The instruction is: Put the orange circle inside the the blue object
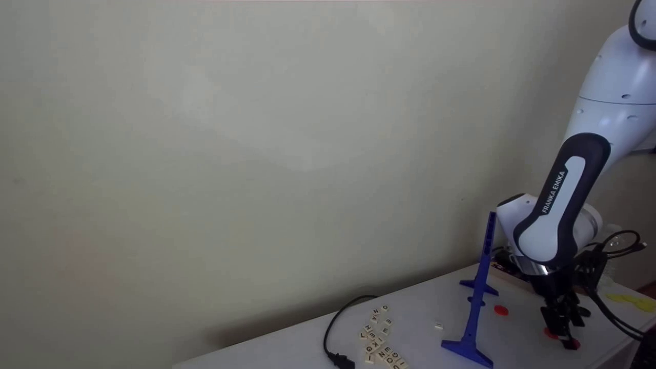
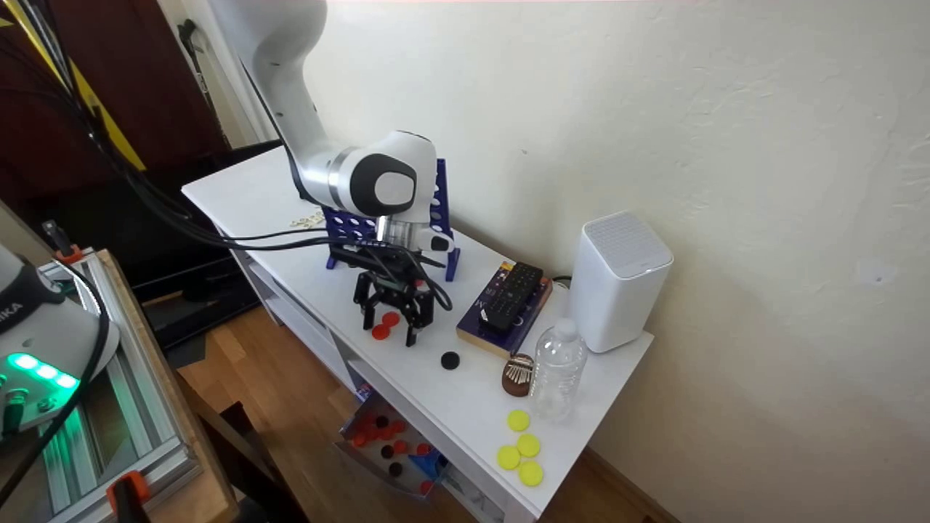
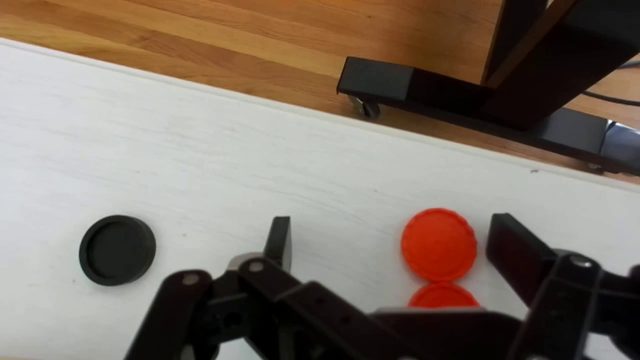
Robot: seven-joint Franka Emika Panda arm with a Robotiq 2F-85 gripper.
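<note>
Two touching orange-red circles lie flat on the white table. The front one (image 3: 439, 245) shows whole in the wrist view, the second (image 3: 444, 296) is partly hidden by the gripper body. In an exterior view both show, front circle (image 2: 381, 332) and second circle (image 2: 391, 318). My gripper (image 3: 390, 230) is open and low over the table, its fingers either side of the circles, nearer the right finger; it holds nothing. It shows in an exterior view (image 2: 389, 335). The blue object, an upright rack with round holes, stands on feet, edge-on in an exterior view (image 1: 480, 292) and partly behind the arm in an exterior view (image 2: 440, 200).
Another orange-red circle (image 1: 501, 310) lies beside the blue rack. A black disc (image 3: 117, 250) lies left of the gripper. A book (image 2: 472, 330) with a remote, a bottle (image 2: 558, 370), a white box (image 2: 617, 290) and yellow discs (image 2: 529, 444) stand farther along. Letter tiles (image 1: 379, 343) lie beyond the rack.
</note>
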